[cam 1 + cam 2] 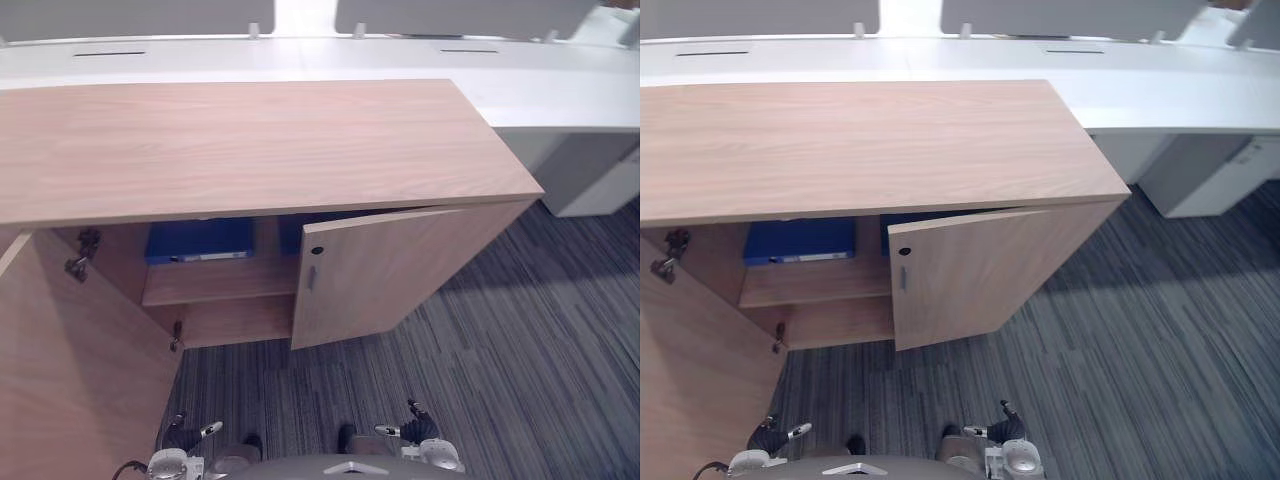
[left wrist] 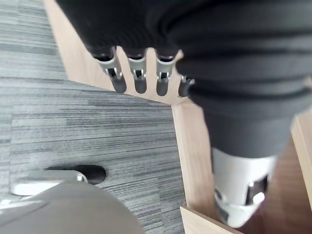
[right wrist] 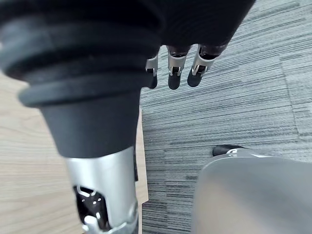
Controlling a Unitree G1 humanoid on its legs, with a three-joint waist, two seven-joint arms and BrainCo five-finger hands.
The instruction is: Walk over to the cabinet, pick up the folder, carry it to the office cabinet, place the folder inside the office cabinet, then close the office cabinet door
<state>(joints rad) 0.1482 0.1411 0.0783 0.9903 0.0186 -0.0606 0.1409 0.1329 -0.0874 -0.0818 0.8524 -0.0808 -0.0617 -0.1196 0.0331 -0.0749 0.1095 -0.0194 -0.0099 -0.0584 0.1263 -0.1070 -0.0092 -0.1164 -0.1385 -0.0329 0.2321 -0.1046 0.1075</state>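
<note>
Folder [image 1: 198,240], blue, rests on the upper shelf [image 1: 220,281] inside the wooden office cabinet [image 1: 250,140], tucked in shadow under the cabinet top and showing through the uncovered left half of the opening. Its long axis runs sideways along the shelf, parallel to the cabinet front, with a pale strip on the lower edge that faces outward. Just to its right, another blue item [image 1: 292,232] is partly hidden behind the right door [image 1: 390,270], which stands ajar and covers that half of the opening; it carries a dark round lock and a small handle near its free edge. The left door [image 1: 60,370] is swung wide open, with metal hinges [image 1: 85,250] on the inner wall beside it. Both hands hang low in front of the cabinet, well apart from the folder: the left hand [image 2: 139,78] has its fingers straight and relaxed above the carpet and the door's edge, holding nothing, and the right hand [image 3: 175,73] is likewise loose and empty. Grey striped carpet [image 1: 520,350] covers the floor. A long white desk [image 1: 560,95] stands behind the cabinet, with a white pedestal [image 1: 600,175] beneath it on the right.
</note>
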